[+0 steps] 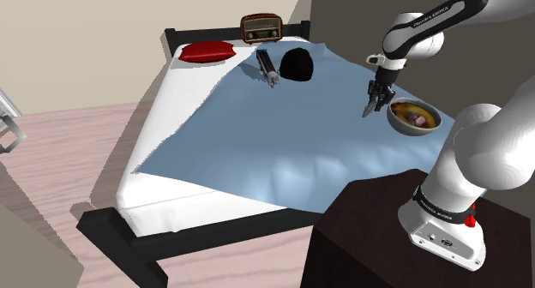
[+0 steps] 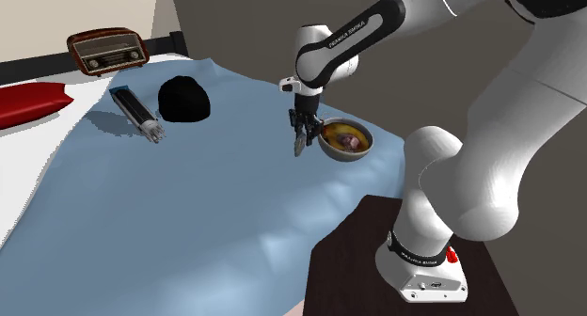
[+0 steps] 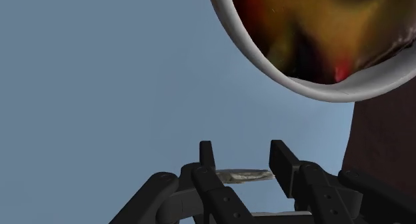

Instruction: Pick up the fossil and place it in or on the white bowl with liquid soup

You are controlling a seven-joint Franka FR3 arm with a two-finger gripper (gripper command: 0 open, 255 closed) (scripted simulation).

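Claw [image 3: 243,159] is clenched on the fossil [image 3: 243,176], a thin flat grey piece that I see pinched between the fingertips. It hangs tip-down above the blue sheet [image 1: 257,132] of the bed, just beside the white-rimmed bowl [image 3: 260,56] of soup.

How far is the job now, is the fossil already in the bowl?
Done: the fossil is clasped between the fingers. In hand: the gripper hangs beside the white bowl, over the blue sheet. Left: move over the bowl and release.
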